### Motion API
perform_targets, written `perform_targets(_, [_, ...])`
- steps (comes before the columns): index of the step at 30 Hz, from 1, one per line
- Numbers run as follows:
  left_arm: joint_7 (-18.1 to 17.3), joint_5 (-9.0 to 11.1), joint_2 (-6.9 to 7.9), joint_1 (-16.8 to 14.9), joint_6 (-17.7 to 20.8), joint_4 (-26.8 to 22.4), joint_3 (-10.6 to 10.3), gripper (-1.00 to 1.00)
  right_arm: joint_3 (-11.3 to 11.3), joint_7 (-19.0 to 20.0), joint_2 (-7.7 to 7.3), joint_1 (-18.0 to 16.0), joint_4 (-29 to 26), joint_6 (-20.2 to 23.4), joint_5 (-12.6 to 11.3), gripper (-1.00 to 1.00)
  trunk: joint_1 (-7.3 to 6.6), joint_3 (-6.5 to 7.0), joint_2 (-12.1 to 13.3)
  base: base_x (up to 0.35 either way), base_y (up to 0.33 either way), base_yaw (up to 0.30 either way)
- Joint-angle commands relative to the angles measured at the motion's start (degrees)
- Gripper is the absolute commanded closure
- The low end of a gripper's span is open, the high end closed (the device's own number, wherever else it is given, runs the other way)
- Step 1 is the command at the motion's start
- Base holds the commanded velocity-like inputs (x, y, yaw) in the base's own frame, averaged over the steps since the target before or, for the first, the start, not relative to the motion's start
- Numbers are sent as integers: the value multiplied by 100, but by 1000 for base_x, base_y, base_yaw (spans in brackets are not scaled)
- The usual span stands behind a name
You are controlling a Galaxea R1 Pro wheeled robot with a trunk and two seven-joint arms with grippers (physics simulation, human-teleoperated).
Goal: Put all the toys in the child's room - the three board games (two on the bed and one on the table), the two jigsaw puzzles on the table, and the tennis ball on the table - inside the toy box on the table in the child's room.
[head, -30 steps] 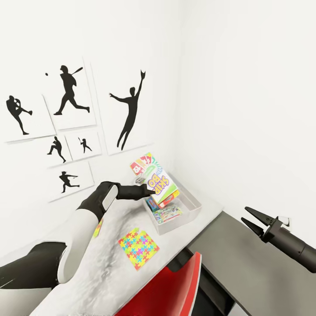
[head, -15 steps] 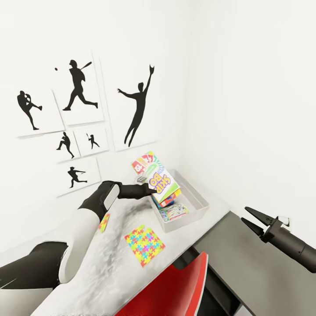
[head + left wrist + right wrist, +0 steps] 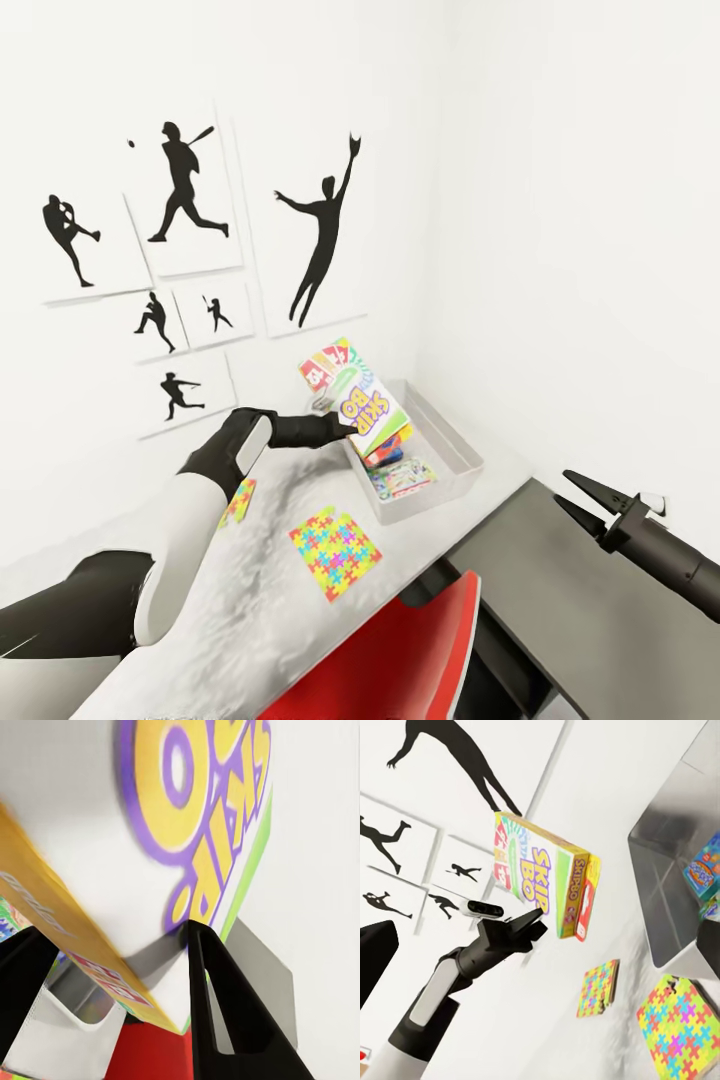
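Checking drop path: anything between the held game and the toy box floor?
Yes. In head view, the board game in the left gripper hangs over the toy box, with other games already lying inside beneath it.

Head view: high, looking forward and down over both arms toward the table (image 3: 250, 600) in a white room corner. Left wrist view: very near, facing along its fingers onto the board game (image 3: 150, 847). Right wrist view: farther off, facing sideways across the table (image 3: 547, 1020). All views share that board game (image 3: 355, 395) (image 3: 544, 889).
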Motion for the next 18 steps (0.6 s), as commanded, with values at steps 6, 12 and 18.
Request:
perform_targets(6, [-55,22,0,-5,27,-258,-5,100,-10,43,0,-7,1,25,38,-100,3,-59,-13,0,0,-25])
perform_targets(12, [-67,33,-19,-5,31,-363,-2,100,-14,44,0,-5,1,25,38,-100,3,-66,-13,0,0,-7])
perform_targets(18, [-56,31,-24,-5,33,-424,-8,100,-13,44,0,-7,1,25,38,-100,3,-76,-13,0,0,-112])
